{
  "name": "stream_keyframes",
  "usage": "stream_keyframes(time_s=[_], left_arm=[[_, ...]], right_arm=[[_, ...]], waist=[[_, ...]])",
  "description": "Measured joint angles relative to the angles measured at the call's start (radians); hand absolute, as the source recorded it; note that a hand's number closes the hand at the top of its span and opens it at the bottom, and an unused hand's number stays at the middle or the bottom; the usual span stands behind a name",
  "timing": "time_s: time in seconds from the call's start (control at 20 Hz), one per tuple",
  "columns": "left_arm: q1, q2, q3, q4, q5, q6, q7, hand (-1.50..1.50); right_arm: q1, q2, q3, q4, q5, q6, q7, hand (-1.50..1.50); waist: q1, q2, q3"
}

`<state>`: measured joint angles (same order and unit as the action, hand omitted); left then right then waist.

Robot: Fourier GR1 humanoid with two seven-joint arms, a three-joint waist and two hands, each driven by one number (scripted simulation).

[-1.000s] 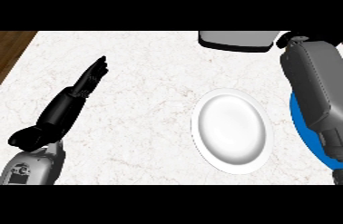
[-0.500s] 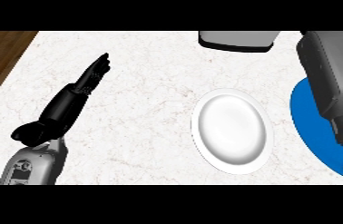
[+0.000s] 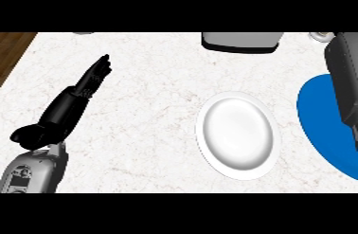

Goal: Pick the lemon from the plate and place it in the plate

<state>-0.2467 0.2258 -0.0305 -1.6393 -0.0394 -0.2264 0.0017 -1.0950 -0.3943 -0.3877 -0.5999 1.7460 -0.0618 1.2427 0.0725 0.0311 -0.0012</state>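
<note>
The left hand [image 3: 87,84] rests open far left of the white plate [image 3: 236,134]; the right hand and lemon are hidden near the blue plate [image 3: 318,119], so grabbing likely comes next.

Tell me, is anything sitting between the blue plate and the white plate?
Nothing visible: only bare counter separates the blue plate from the white plate. The right forearm covers part of the blue plate, and no lemon shows. The left hand rests open far to the left.
</note>
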Motion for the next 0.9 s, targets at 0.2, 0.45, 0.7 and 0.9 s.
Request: stream_keyframes(time_s=[0.2, 0.45, 0.7, 0.9], left_arm=[[0.014, 0.003, 0.011, 0.005, 0.005, -0.001, -0.008, 0.0], [0.02, 0.008, 0.019, -0.001, 0.008, -0.003, -0.007, 0.0], [0.049, 0.014, 0.027, -0.009, 0.011, -0.008, -0.013, 0.0], [0.053, 0.013, 0.035, -0.006, 0.012, -0.003, -0.016, 0.0]], right_arm=[[0.048, 0.01, -0.058, -0.042, 0.083, -0.038, -0.002, 1.5], [0.121, 0.027, -0.134, -0.09, 0.17, -0.078, -0.003, 1.5], [0.207, 0.059, -0.245, -0.114, 0.178, -0.121, -0.006, 1.5], [0.265, 0.091, -0.364, -0.144, 0.136, -0.162, -0.009, -1.5]], waist=[[-0.013, -0.006, 0.0], [-0.029, -0.012, 0.001], [-0.038, -0.016, 0.003], [-0.049, -0.017, 0.003]])
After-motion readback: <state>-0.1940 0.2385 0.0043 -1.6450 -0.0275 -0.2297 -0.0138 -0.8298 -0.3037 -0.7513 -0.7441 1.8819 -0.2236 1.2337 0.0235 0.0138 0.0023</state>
